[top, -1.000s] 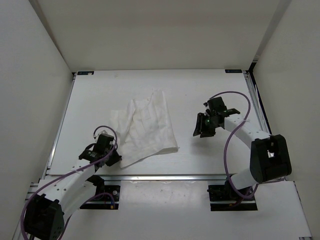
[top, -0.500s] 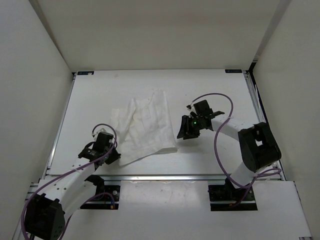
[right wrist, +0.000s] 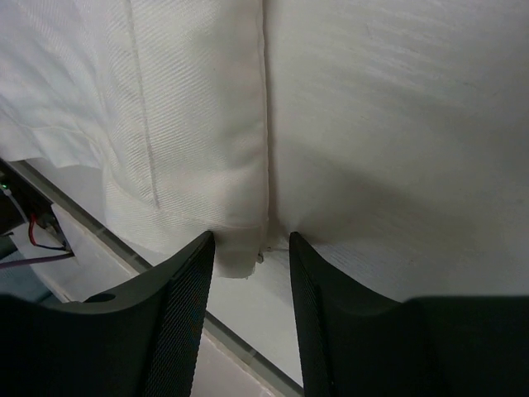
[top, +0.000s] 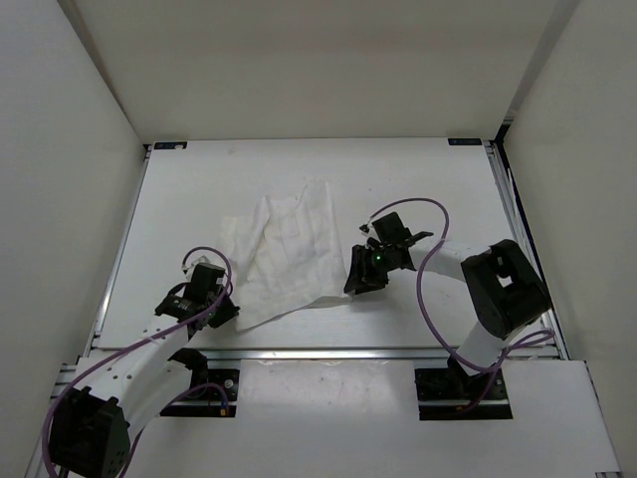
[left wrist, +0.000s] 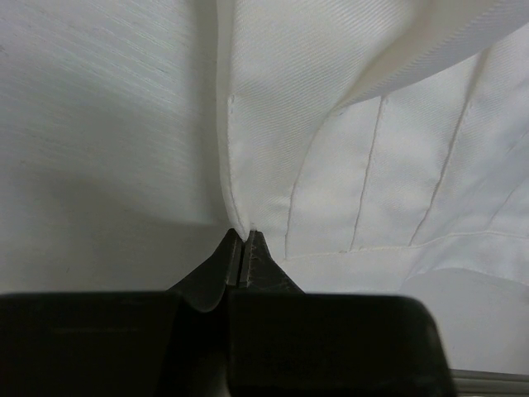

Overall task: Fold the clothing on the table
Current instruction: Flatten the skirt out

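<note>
Clothing (top: pixel 294 254) lies crumpled and partly spread, left of centre in the top view, on the table (top: pixel 428 179). Its upper tip points toward the far edge, and its lower left corner comes close to the front rail (top: pixel 328 351). Ribbed lines run along it, and one fold is raised along the left half.

Left gripper (top: pixel 227 313) is at the lower left corner of the garment. In the left wrist view the tips (left wrist: pixel 244 248) are pinched tight together with the stitched hem of the clothing (left wrist: pixel 372 165) running into them, so it grips the hem. Bare table (left wrist: pixel 99 124) fills the left of that frame.

Right gripper (top: pixel 355 286) is at the lower right corner. In the right wrist view the jaws (right wrist: pixel 249 240) stand at a medium gap, with the corner of the clothing (right wrist: pixel 182 107) lying between them, not clamped. Bare table (right wrist: pixel 397 124) fills the right of that frame.

Open room in the top view:
- A wide bare strip runs along the far edge.
- A big bare patch sits in the upper right, out to the right rail.
- A narrower band lies left of the garment.
- Room in front is tight, since the front rail is near both lower corners.

White walls (top: pixel 70 199) close in the left, right and far sides.
</note>
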`<action>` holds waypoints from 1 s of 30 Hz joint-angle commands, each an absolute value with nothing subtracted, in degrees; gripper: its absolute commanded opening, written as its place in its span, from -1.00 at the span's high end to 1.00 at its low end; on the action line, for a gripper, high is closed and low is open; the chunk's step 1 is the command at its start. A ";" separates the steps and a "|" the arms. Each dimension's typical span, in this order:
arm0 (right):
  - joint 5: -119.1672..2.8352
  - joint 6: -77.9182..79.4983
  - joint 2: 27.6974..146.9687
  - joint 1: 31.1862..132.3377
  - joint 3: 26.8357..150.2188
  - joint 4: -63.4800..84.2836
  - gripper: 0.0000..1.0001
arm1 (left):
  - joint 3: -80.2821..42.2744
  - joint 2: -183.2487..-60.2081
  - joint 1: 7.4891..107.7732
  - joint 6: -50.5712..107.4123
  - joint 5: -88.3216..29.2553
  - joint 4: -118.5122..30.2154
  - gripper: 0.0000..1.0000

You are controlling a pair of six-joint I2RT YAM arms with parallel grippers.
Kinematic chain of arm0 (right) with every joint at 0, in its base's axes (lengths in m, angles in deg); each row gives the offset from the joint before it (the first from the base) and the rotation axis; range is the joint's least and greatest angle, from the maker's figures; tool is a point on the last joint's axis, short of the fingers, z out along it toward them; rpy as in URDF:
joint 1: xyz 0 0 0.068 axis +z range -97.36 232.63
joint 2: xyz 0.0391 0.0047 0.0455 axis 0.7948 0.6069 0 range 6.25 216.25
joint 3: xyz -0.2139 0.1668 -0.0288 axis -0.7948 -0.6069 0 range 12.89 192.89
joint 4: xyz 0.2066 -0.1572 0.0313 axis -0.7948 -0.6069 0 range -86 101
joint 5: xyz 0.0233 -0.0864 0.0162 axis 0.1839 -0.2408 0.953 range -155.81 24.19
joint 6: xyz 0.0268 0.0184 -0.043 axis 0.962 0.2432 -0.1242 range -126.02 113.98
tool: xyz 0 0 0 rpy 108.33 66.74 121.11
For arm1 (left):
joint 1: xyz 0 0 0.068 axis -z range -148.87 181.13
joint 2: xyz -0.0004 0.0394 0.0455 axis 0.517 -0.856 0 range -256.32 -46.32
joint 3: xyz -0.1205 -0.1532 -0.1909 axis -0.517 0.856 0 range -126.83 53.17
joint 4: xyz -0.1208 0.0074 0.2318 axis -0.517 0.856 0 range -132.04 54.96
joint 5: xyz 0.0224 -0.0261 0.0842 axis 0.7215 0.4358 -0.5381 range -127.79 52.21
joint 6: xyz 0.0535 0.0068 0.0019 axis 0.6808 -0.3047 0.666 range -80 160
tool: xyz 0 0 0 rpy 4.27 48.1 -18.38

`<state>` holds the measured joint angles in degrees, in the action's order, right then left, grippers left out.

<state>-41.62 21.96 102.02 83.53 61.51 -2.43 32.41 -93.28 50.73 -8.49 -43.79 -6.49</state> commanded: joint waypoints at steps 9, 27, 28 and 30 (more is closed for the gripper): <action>-34.70 31.15 103.28 82.61 51.83 14.51 0.69 | 30.31 -91.67 50.91 -7.28 -44.92 -6.19 1.00; -47.25 17.45 58.39 60.81 54.02 -18.86 1.00 | -0.44 -100.98 53.98 5.99 -44.31 -5.74 1.00; -48.39 16.75 57.50 61.50 55.24 -20.89 1.00 | -2.71 -101.77 53.98 5.99 -42.91 -5.83 1.00; -51.02 16.48 53.65 64.92 57.26 -23.45 1.00 | -5.80 -102.22 54.25 5.99 -40.79 -6.01 1.00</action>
